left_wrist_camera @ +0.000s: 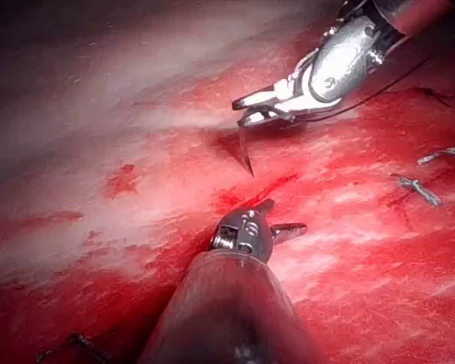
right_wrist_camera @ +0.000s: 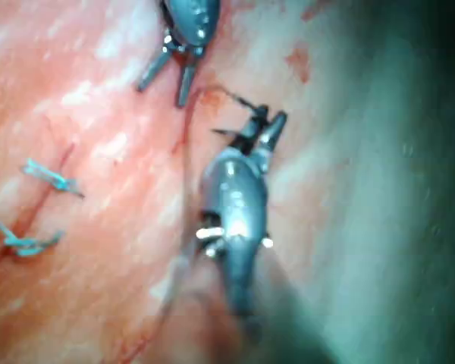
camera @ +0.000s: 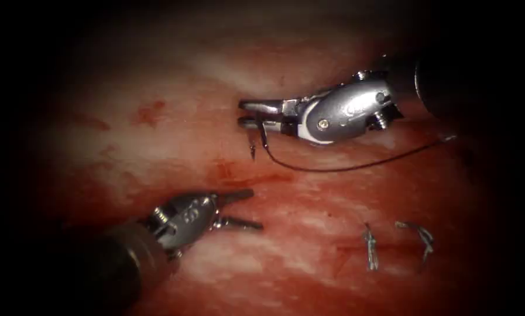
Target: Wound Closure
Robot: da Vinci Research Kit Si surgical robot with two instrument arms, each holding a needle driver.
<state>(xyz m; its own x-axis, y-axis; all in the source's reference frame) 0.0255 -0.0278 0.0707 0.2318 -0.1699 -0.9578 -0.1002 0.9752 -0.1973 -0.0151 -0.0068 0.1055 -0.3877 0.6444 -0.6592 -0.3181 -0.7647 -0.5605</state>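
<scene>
Your right silver metal tool (camera: 251, 113) has its two thin jaws pinched shut on the small curved steel needle (camera: 254, 139), gripping it near the thread end of its curve. The needle hangs down from the jaws with its sharp tip pointing at the pink and red pork tissue (camera: 309, 234), and it looks to be out of the tissue, just above it. The thin dark thread (camera: 356, 168) runs from the needle away to the right across the tissue. Your left silver metal tool (camera: 244, 209) sits lower down with its jaws spread apart and nothing between them (it is just waiting there). The red line of the cut (camera: 244, 178) lies between the two tools, with red fluid around it. Two finished knots with short pale cut thread ends (camera: 370, 248) sit further right. My guess is you are lining up a new bite; that calls for a steady tip set close beside the cut's edge.
</scene>
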